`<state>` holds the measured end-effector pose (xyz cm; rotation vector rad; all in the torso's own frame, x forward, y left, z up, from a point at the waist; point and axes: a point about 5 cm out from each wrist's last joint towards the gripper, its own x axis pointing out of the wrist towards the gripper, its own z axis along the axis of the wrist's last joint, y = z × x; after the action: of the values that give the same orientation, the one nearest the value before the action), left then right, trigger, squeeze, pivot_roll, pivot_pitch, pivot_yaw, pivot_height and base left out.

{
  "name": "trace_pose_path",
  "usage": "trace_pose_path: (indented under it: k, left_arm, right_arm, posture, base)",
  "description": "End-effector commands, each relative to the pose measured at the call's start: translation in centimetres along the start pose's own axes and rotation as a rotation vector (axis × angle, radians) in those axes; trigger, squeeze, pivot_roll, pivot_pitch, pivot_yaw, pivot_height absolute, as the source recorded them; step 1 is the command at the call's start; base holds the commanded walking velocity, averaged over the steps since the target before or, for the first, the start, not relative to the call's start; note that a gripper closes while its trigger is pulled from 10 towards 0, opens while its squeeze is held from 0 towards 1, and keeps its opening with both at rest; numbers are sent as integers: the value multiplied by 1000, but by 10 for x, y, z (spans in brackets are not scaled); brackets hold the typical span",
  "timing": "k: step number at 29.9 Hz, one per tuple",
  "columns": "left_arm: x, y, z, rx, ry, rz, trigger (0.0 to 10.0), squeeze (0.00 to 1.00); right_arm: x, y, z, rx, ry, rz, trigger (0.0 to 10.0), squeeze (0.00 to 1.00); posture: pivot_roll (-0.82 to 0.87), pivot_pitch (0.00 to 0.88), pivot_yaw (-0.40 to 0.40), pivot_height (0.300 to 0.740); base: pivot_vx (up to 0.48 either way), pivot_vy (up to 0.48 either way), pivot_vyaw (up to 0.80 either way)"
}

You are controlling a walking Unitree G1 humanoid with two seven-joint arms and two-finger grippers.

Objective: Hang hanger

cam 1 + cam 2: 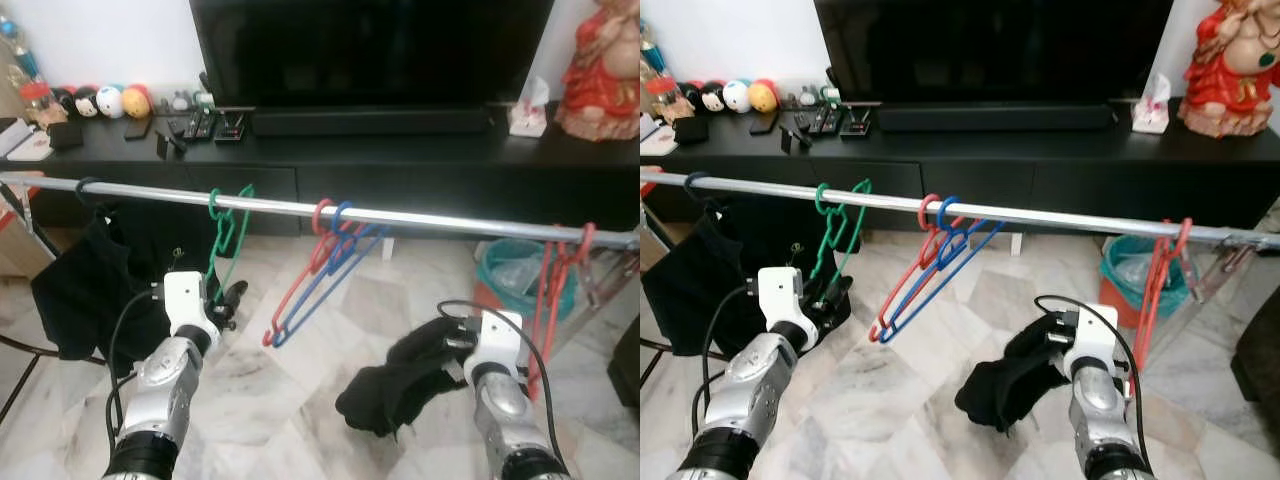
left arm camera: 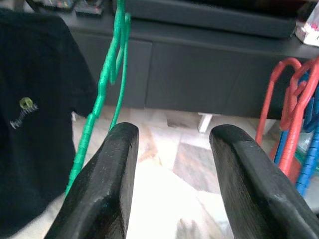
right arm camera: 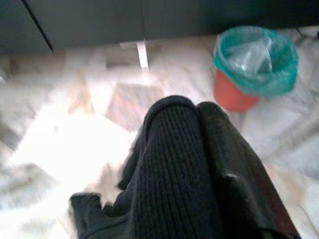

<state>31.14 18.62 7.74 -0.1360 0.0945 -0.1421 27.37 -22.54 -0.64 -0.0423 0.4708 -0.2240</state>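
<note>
A silver rail (image 1: 440, 218) runs across in front of me at chest height. A green hanger (image 1: 222, 245) hangs on it left of centre. My left gripper (image 1: 230, 298) is open just below and beside it; in the left wrist view the green hanger (image 2: 102, 79) lies just past one of the fingers (image 2: 107, 174), and nothing is between them. My right gripper (image 1: 448, 345) is low on the right, shut on a black knitted garment (image 1: 395, 385) that droops toward the floor. A red hanger (image 1: 300, 285) and a blue hanger (image 1: 340, 262) hang together at mid-rail.
A black T-shirt (image 1: 80, 285) hangs at the rail's left end, and another red hanger (image 1: 550, 290) near its right end. Behind the rail stands a black TV console (image 1: 400, 160) with remotes and toys. A teal-lined bin (image 3: 256, 52) sits on the marble floor at the right.
</note>
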Motion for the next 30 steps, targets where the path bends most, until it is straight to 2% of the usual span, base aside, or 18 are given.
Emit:
trace_pose_path:
  k: [1, 3, 8, 10, 12, 15, 18, 23, 25, 30]
  left_arm:
    - [0, 10, 10, 28, -35, 32, 10000, 0]
    - [2, 12, 17, 35, -61, 40, 10000, 0]
    - [4, 13, 28, 44, -104, 31, 10000, 0]
    - [7, 15, 44, 38, -139, -9, 10000, 0]
    - [10, 24, 53, 27, -110, -40, 10000, 0]
    - [12, 29, 54, 10, -98, -23, 10000, 0]
    - [18, 28, 55, 11, -91, -12, 10000, 0]
    - [25, 17, 53, -30, -87, 0, 10000, 0]
    - [25, 7, 45, -49, -84, 2, 10000, 0]
    - [23, 2, 40, -57, -81, 1, 10000, 0]
  right_arm:
    - [-3, 5, -14, -31, 72, 29, 10000, 0]
    - [-7, 5, -26, -23, 128, 40, 10000, 0]
    - [-10, 8, -36, -29, 175, 64, 10000, 0]
    - [-16, 15, -49, -40, 231, 111, 10000, 0]
    - [-21, 26, -59, -31, 273, 163, 10000, 0]
    - [-21, 27, -60, -30, 280, 174, 10000, 0]
    - [-22, 30, -61, -27, 289, 196, 10000, 0]
    - [-24, 32, -64, -19, 302, 211, 10000, 0]
    - [-27, 32, -70, -16, 328, 203, 10000, 0]
    - [-32, 31, -78, -27, 360, 204, 10000, 0]
  posture:
    - [-65, 0, 22, 740]
    - [-69, 0, 20, 740]
    - [-70, 0, 20, 740]
    - [-70, 0, 23, 740]
    - [-64, 0, 23, 740]
    - [-62, 0, 22, 740]
    - [-61, 0, 19, 740]
    - [-72, 0, 15, 740]
    - [-77, 0, 10, 740]
    - [-72, 0, 4, 740]
  base:
    - [0, 0, 0]
    - [0, 0, 0]
    - [0, 0, 0]
    - [0, 0, 0]
    - [0, 0, 0]
    - [0, 0, 0]
    - [0, 0, 0]
    - [0, 0, 0]
    - [0, 0, 0]
    - [0, 0, 0]
